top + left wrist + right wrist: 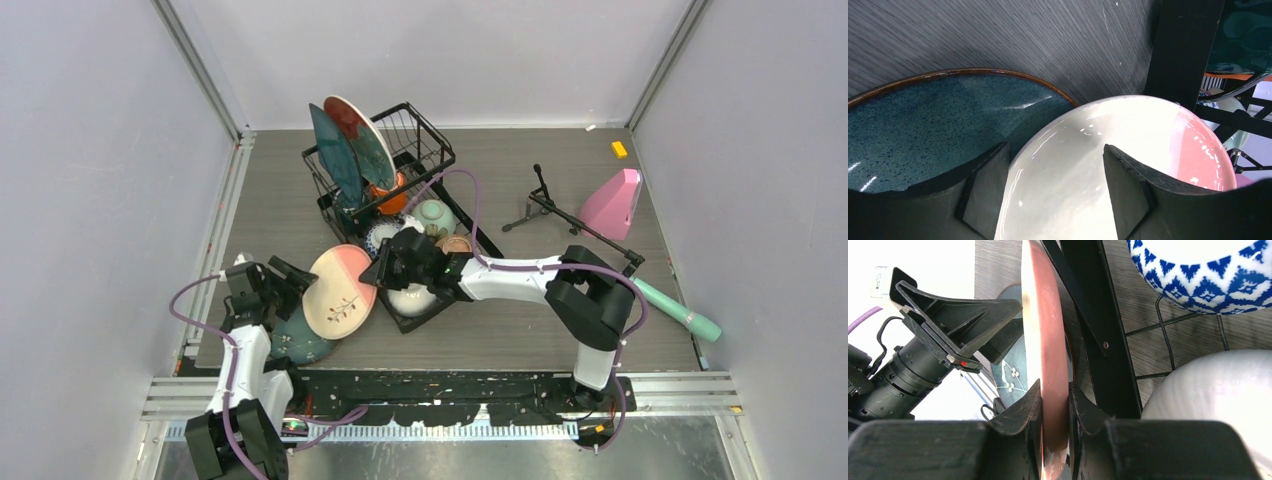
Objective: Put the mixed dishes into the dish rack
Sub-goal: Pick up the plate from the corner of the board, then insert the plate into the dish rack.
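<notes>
A pink and cream plate [340,292] stands tilted at the dish rack's [430,130] near-left corner. My right gripper [1054,405] is shut on its rim [1045,330], which that view shows edge-on. My left gripper [1055,147] is open, with the plate's glossy face [1128,135] showing between its fingers. A dark teal plate [923,125] lies flat on the table under the pink one. Teal and reddish plates [345,145] stand in the rack, along with an orange mug [393,195] and mint [435,215], tan [455,243], blue-patterned [1208,275] and white [1213,400] bowls.
A black tripod [560,205] lies right of the rack with a mint cylinder [680,310] at its end. A pink wedge [612,203] and a small yellow block [619,149] sit at the back right. Grey walls enclose the table.
</notes>
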Controlling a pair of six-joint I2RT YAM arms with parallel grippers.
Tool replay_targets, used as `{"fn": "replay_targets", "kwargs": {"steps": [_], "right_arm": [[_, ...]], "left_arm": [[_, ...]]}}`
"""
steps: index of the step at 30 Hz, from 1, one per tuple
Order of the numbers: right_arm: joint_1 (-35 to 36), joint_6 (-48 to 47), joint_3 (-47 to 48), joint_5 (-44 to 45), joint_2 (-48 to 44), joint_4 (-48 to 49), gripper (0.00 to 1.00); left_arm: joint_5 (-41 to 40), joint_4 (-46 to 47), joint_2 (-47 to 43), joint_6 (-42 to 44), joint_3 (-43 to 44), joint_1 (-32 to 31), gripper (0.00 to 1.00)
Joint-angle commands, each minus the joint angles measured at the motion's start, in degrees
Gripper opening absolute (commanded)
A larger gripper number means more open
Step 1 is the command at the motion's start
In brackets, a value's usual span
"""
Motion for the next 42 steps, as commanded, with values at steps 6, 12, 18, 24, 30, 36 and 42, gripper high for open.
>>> {"fn": "replay_targets", "kwargs": {"steps": [6,12,18,24,30,36,42], "right_arm": [[1.08,-6.36,1.36,-0.46,-6.17,1.34,0.0],[0.55,-10.97,-2.64,-1.69,-17.85,0.2,0.0],[-1.12,-10.69,-6.05,-5.36,-27.03,-0.97,0.0],[-2.49,-16.61,-7.85,-4.54,-39.54,-12.54,0.0],[-9.25,-23.37,-3.08,-1.71,-52.03,-27.93,0.0],[-12.46,-32.89,9.0,8.73,-52.81,-39.88,0.0],[-13.49,-39.61,22.06,16.51,-47.08,-41.47,0.0]], "left_arm": [[3.72,-2.44,-1.47,-0.42,1.95,-1.3,0.8],[0.42,-6.82,-3.56,3.23,6.95,-1.3,0.86],[-2.87,-10.36,-6.28,5.56,10.49,-1.3,0.9],[-6.22,-13.35,-6.53,8.58,12.24,-1.3,0.92],[-6.4,-12.9,-5.91,8.81,11.75,-1.31,0.92],[-6.31,-11.45,-5.96,8.27,11.28,-1.33,0.97],[-6.84,-11.65,-5.76,8.31,11.32,-1.3,0.98]]}}
